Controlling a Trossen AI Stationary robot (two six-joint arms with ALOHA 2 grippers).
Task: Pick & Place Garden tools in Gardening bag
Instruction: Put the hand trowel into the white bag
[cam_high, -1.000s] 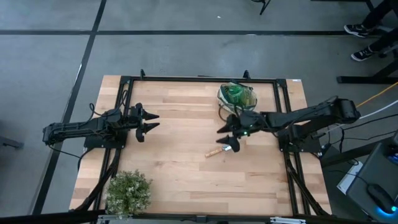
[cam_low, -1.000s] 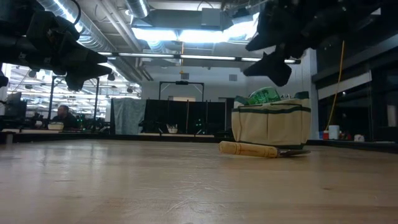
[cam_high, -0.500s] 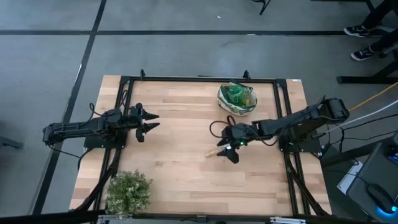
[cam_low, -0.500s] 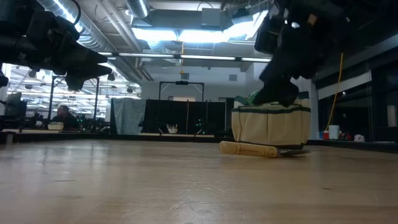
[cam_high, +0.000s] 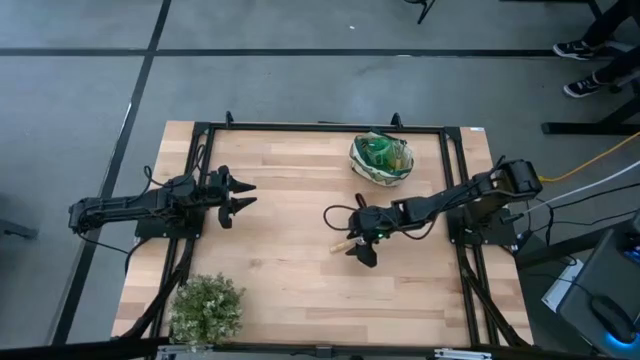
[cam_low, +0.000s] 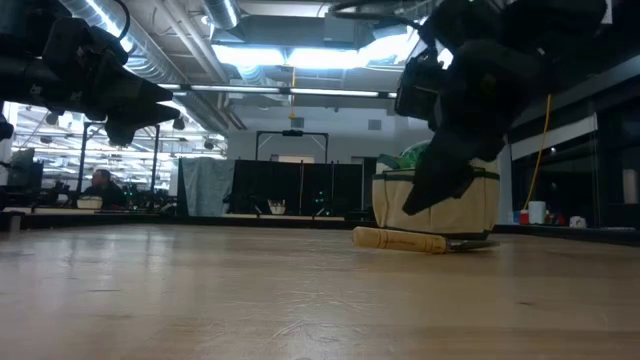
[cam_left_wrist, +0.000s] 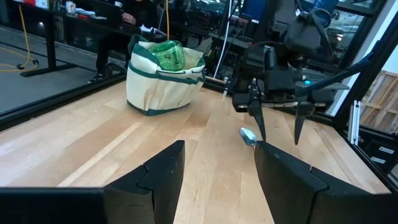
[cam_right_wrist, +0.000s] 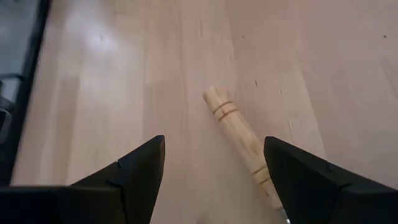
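Right gripper (cam_high: 361, 236), fingers spread wide, hangs over the trowel (cam_high: 347, 243), whose handle points toward the table's left edge.

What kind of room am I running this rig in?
Probably an open lab or workshop: the low view shows exposed ceiling ducts and strip lights, and a person seated at distant benches. The wooden table sits in a black frame on grey concrete floor, both grippers open above it.
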